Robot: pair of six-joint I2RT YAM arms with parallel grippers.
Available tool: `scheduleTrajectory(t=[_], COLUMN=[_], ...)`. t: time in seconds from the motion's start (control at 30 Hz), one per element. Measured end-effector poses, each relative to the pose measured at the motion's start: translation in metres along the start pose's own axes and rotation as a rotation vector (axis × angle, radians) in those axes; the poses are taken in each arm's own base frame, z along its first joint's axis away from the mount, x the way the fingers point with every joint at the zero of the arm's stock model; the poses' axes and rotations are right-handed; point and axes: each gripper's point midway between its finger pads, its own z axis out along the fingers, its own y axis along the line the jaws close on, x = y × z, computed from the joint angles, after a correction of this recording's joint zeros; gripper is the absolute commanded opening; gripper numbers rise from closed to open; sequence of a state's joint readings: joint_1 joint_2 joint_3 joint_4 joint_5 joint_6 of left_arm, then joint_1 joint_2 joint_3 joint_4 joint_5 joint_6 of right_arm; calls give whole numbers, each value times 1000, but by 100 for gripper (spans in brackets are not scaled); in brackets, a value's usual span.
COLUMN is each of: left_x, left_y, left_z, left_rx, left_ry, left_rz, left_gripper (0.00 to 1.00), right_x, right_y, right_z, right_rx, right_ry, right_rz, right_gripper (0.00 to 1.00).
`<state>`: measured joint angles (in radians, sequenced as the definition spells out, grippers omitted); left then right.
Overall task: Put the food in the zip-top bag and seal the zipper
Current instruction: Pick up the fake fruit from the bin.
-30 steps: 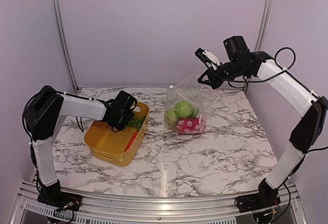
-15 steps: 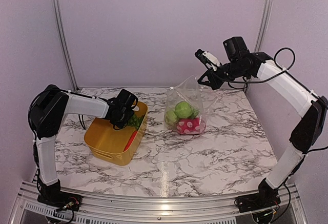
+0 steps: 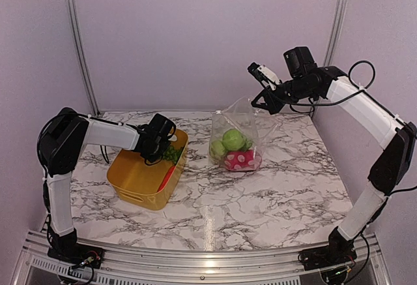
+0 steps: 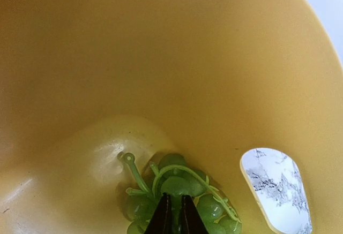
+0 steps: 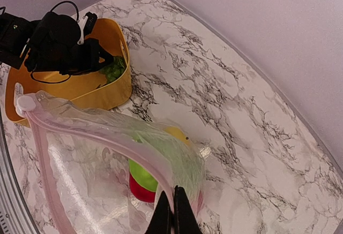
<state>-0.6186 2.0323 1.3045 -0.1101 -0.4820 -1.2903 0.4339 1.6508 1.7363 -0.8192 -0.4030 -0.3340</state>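
Note:
The clear zip-top bag [image 3: 236,132] stands at the table's middle back, holding green, red and yellow toy food [image 3: 233,139]. My right gripper [image 3: 262,98] is shut on the bag's pale pink zipper strip [image 5: 102,136] and holds the mouth up; the food shows through the plastic in the right wrist view [image 5: 142,176]. My left gripper [image 3: 158,147] is down inside the yellow bin [image 3: 133,180], its jaws shut on the stem of the green grapes [image 4: 182,188] at the bin's far end.
A red piece [image 3: 167,179] also lies in the yellow bin. A handle cut-out [image 4: 274,188] in the bin wall shows the marble table. Metal frame posts stand at the back corners, purple walls behind.
My left gripper has pushed slightly further toward the bin's far end over the grapes. The right arm and the bag have not moved.

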Motion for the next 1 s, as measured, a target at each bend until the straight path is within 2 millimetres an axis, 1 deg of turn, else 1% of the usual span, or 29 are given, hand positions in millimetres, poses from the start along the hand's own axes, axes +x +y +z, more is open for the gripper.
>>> scheduleTrajectory(t=[0.03,0.07,0.23,0.3,0.4,0.53,0.63,0.8,1.0], left_x=[0,0,-7,-16,-28,-50,-61,-68,-73], left_y=[1,3,7,3,-8,-32,-49,-75,-108], left_z=[0,0,-9,-18,-35,-70,-96,-137,-187], left_rx=[-2,-5,-5,9,44,124,187,298,458], left_ry=[-1,-5,-25,-45,-77,-128,-158,-196,-225], left_rz=[6,14,46,65,89,126,164,259,354], left_gripper=[1,0,0,0,0,0,0,0,0], right_x=[0,0,0,0,0,0,0,-1,-8], right_y=[0,0,0,0,0,0,0,0,0], right_z=[0,0,0,0,0,0,0,-1,-5], right_rx=[0,0,0,0,0,0,0,0,6], right_ry=[0,0,0,0,1,0,1,0,-15], right_rz=[0,0,0,0,0,0,0,0,-7], right_gripper=[0,0,0,0,0,0,0,0,0])
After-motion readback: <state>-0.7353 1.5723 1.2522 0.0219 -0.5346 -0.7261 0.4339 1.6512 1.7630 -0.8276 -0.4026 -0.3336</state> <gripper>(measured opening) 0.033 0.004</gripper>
